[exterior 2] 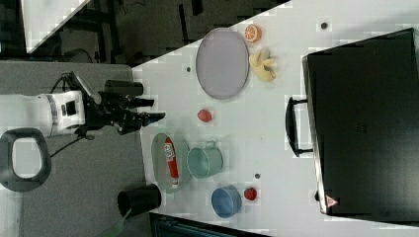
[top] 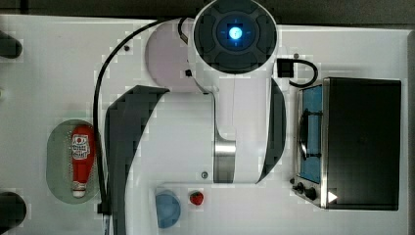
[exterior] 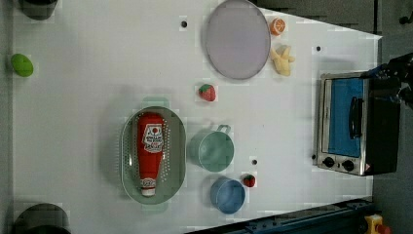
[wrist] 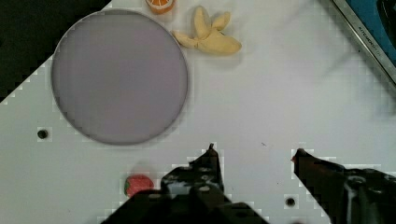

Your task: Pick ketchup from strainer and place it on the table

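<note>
The ketchup [exterior: 151, 150], a red squeeze bottle with a white cap, lies lengthwise in the pale green strainer [exterior: 178, 146] on the white table [exterior: 73, 122]. It also appears in the top view, ketchup [top: 82, 159] in the strainer [top: 56, 161], and in the right view, ketchup [exterior 2: 170, 160]. My gripper [exterior 2: 153, 109] hangs well above the table, apart from the strainer [exterior 2: 158, 148]. In the wrist view the gripper [wrist: 256, 154] is open with bare table between its dark fingers [wrist: 210, 161].
A green cup [exterior: 212, 150] and a blue cup [exterior: 227, 195] stand beside the strainer. Strawberries [exterior: 207, 92] [exterior: 249, 180], a grey plate [exterior: 237, 39], a banana [exterior: 282, 59] and an orange slice [exterior: 277, 26] lie on the table. A toaster oven [exterior: 350, 124] stands at the left view's right.
</note>
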Action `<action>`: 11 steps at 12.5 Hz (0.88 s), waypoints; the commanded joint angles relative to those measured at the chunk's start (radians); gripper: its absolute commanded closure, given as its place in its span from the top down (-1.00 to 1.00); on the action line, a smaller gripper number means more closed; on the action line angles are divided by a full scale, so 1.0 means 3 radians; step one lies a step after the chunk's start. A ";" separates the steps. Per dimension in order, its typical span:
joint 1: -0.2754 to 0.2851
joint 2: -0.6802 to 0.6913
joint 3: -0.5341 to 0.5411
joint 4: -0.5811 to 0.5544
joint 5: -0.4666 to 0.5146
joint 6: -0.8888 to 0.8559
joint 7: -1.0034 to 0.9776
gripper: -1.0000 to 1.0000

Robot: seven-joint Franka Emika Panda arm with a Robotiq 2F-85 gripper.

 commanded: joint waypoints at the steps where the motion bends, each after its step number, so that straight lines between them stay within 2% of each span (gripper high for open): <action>1: -0.0340 -0.1020 0.0139 -0.0594 0.0184 -0.0476 0.0111 0.58; 3: -0.0315 -0.0978 0.0204 -0.0597 0.0204 -0.0460 0.0111 0.99; 7: -0.0186 -0.0807 0.0596 -0.0597 0.0306 -0.0285 0.0111 1.00; 11: -0.0109 -0.0591 0.1197 -0.0598 0.0306 -0.0114 0.0127 1.00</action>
